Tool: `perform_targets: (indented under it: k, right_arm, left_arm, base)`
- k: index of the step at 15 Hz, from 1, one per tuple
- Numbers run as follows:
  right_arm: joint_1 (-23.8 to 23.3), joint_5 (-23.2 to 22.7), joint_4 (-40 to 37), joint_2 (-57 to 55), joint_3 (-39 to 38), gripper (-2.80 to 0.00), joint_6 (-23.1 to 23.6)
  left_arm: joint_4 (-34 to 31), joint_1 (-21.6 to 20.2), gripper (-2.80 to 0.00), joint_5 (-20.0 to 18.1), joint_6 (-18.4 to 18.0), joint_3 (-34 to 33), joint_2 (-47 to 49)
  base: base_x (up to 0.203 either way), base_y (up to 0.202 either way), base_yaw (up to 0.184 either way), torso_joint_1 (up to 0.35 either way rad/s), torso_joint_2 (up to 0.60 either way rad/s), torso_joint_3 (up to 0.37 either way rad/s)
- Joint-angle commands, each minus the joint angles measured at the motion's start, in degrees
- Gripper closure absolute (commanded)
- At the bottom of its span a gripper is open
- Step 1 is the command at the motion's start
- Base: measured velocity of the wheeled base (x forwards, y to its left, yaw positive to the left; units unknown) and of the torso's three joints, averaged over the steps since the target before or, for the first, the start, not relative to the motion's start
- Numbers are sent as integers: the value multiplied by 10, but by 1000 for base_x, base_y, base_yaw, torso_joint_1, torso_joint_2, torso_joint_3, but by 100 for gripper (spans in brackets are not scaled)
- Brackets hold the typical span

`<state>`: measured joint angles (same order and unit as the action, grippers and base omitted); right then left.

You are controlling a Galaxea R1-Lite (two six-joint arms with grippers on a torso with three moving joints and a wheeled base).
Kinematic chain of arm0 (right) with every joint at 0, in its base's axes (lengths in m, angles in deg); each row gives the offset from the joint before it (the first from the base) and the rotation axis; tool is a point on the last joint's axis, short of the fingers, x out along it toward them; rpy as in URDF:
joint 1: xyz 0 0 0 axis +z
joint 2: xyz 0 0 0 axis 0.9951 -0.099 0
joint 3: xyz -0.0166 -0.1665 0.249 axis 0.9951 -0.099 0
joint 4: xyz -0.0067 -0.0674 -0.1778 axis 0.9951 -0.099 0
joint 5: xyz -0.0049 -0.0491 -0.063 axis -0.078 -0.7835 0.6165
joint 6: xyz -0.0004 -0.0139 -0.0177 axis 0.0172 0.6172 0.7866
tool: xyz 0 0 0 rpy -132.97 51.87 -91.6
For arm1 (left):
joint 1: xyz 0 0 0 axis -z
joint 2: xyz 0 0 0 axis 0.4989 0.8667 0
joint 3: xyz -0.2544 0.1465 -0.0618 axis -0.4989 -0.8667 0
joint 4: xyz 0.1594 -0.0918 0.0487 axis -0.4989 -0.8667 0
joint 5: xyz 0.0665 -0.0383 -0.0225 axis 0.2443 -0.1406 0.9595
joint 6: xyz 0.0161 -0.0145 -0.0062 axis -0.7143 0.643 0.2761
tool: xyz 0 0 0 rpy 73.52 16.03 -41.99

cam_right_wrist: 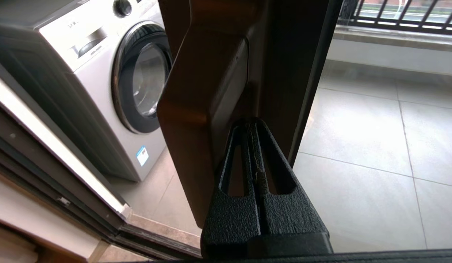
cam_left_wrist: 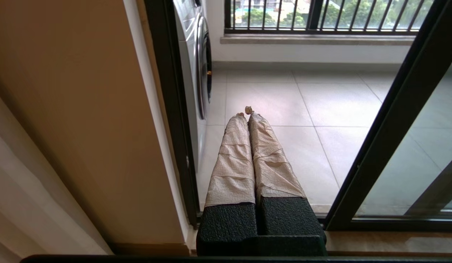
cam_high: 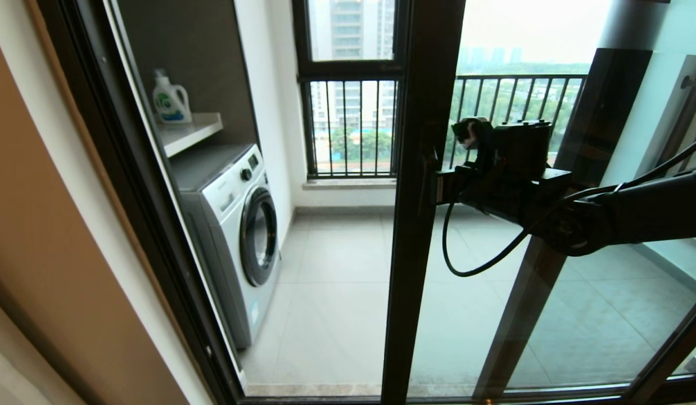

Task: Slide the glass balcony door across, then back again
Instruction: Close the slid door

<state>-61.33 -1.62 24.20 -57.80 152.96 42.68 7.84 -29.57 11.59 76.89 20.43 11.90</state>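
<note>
Right hand [cam_right_wrist: 252,126]: fingers pressed together, nothing between them, tips tucked behind the short dark vertical bar handle [cam_right_wrist: 204,109] on the leading stile of the tall dark-framed glass balcony door [cam_high: 407,270]. In the head view the right arm reaches in from the right, with a black cable looping under the wrist.

Left hand [cam_left_wrist: 246,114]: paper-wrapped fingers [cam_left_wrist: 231,157] closed flat on each other, holding nothing, hanging low over the threshold and pointing out at the balcony floor.

Door: part-way across, its stile near the middle of the opening. The gap runs from there to the dark fixed frame [cam_high: 129,185] on the left. A second dark-framed glass panel [cam_high: 550,270] sits behind it on the right.

Room: grey tiled balcony floor [cam_high: 337,281]. White front-loading washing machine [cam_high: 235,225] against the left wall, white shelf [cam_high: 190,132] above it carrying a white detergent bottle [cam_high: 171,101]. Dark-framed window with black barred railing [cam_high: 351,126] at the far end. Tan wall [cam_left_wrist: 65,120] on the room side.
</note>
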Motion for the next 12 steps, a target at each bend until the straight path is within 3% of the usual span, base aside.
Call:
perform_targets:
  k: [1,12]
  right_arm:
    - [3,4,1,-1,-1,0,0]
    - [73,33,1,-12,16,0,1]
  left_arm:
    - [0,0,0,0,0,0,1]
    - [0,0,0,0,0,0,1]
  base:
    - [0,0,0,0,0,0]
    - [0,0,0,0,0,0]
